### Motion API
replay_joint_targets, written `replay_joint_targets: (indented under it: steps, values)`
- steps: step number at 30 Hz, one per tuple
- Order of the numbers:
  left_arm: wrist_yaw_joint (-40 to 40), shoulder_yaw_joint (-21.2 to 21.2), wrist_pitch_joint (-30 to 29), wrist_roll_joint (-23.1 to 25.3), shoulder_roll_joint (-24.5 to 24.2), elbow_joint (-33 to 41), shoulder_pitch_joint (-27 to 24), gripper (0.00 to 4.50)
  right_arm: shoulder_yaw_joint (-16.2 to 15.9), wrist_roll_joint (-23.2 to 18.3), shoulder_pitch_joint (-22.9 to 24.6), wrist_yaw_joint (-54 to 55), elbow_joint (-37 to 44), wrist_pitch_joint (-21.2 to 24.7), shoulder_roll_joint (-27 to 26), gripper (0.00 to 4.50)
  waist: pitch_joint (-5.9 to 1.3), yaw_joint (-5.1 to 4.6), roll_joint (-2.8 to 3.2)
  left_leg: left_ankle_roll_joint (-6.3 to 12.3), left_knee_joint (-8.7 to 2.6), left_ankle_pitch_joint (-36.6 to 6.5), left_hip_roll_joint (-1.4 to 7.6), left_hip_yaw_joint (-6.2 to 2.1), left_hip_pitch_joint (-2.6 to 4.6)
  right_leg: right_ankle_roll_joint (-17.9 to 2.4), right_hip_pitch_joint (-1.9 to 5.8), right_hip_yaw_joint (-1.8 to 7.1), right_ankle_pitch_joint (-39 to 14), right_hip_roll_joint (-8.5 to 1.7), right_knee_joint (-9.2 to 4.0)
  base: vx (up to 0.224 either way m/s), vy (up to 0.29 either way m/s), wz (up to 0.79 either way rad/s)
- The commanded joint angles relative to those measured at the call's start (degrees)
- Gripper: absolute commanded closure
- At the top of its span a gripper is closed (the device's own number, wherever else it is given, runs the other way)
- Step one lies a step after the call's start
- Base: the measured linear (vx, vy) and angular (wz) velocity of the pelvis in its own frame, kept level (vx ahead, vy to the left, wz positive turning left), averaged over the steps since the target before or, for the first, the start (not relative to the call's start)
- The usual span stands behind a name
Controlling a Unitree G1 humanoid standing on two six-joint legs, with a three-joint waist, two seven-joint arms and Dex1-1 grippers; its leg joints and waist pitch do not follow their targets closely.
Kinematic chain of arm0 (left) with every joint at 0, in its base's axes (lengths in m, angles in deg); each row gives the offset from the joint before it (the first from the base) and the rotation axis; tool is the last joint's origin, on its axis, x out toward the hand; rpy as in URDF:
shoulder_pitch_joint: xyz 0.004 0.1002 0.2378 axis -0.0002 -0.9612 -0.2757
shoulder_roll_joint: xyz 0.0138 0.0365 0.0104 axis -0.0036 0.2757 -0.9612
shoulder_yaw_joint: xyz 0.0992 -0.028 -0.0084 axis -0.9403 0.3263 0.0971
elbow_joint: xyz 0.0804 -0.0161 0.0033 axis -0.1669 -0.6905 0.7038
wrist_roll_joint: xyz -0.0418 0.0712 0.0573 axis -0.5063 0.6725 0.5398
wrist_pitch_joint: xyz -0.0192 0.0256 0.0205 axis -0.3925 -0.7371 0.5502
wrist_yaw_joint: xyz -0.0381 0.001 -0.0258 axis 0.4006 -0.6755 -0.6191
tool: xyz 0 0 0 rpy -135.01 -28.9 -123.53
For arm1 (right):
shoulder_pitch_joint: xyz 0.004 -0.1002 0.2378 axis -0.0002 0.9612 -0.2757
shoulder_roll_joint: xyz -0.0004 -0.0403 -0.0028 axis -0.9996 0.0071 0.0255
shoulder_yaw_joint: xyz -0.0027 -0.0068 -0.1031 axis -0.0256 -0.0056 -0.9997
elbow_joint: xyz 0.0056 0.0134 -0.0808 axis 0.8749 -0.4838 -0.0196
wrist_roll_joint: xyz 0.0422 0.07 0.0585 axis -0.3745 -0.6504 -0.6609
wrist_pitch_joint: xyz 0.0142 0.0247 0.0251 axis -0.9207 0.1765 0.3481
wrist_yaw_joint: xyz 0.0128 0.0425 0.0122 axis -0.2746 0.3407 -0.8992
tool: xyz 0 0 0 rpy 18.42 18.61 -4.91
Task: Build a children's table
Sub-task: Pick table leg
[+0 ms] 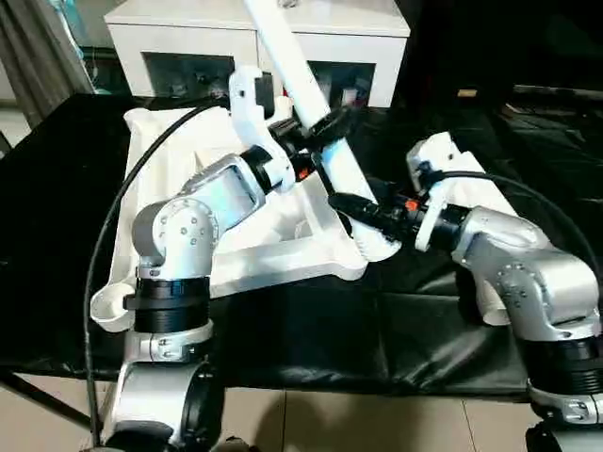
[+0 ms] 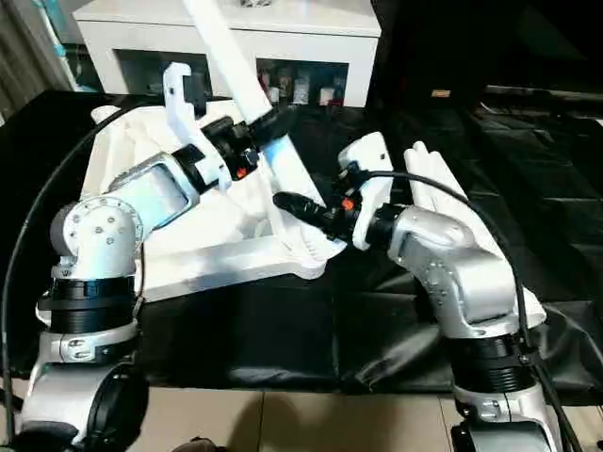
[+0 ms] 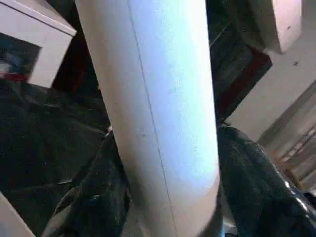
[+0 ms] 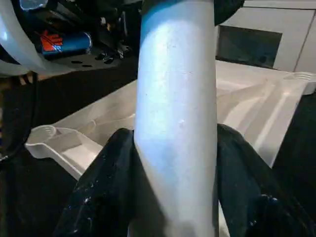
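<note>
The white table top (image 1: pixel 273 266) lies ribbed side up on the black-covered bench. One long white leg (image 1: pixel 300 80) leans steeply, with its lower end at the top's near right corner socket (image 1: pixel 372 247). My left gripper (image 1: pixel 325 127) is shut on the leg about halfway up. My right gripper (image 1: pixel 344 202) is shut on the same leg lower down, just above the socket. In the left wrist view the leg (image 3: pixel 158 123) fills the space between the black fingers (image 3: pixel 94 197). In the right wrist view the leg (image 4: pixel 177 123) does the same, with the ribbed top (image 4: pixel 256 103) behind it.
More white legs (image 2: pixel 438 188) lie on the black cloth to the right, partly behind my right forearm. A white cabinet with glass doors (image 1: pixel 188 42) stands behind the bench. A black cable (image 1: pixel 122 217) loops over the left arm.
</note>
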Motion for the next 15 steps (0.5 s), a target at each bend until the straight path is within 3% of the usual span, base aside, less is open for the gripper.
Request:
replay_joint_targets:
  steps: [1,4,7,14,15]
  values:
    - [0.1,-1.0,0.0,-0.2,0.5,0.3,-0.1,2.05,-0.6,0.7,-0.6,0.6,-0.1,-0.7,-0.1,2.62,-4.15,-0.25,-0.15,0.78,-4.16,-6.5,1.82,-0.61,1.44,-13.2,2.93,0.95,0.1,-1.53,-3.73,0.000,0.000,0.00]
    - [0.8,1.8,0.1,-3.1,1.8,-0.1,0.6,2.28,-0.9,1.0,-0.7,0.9,-0.4,-1.3,-0.1,2.62,-4.10,-0.22,-0.15,0.81,-4.18,-6.9,1.84,-0.58,1.44,-13.8,2.92,0.94,0.2,-1.57,-3.78,0.000,0.000,0.00]
    - [0.5,0.9,0.9,-1.8,0.9,0.0,0.6,2.54,-1.1,1.4,-0.7,1.0,-0.4,-1.7,-0.2,2.62,-4.11,-0.22,-0.23,0.99,-4.19,-7.4,1.81,-0.59,1.43,-13.6,2.94,0.95,-0.3,-1.55,-3.82,0.000,0.000,0.00]
    - [-1.5,0.8,0.4,-3.2,1.0,1.6,0.1,2.62,-2.6,2.3,-0.3,0.6,-0.4,-4.2,-0.4,2.62,-4.11,-0.25,-0.31,0.85,-4.18,-7.2,1.82,-0.56,1.45,-13.3,2.89,0.98,-0.2,-1.56,-3.81,0.000,0.000,0.00]
    - [-1.8,0.6,0.3,-3.4,0.9,1.8,0.0,2.63,-2.7,2.2,-0.3,0.5,-0.5,-4.3,-0.4,2.27,-4.09,-0.18,-0.20,0.93,-4.23,-7.3,1.85,-0.59,1.47,-13.4,2.87,0.97,-0.4,-1.59,-3.78,0.000,0.000,0.00]
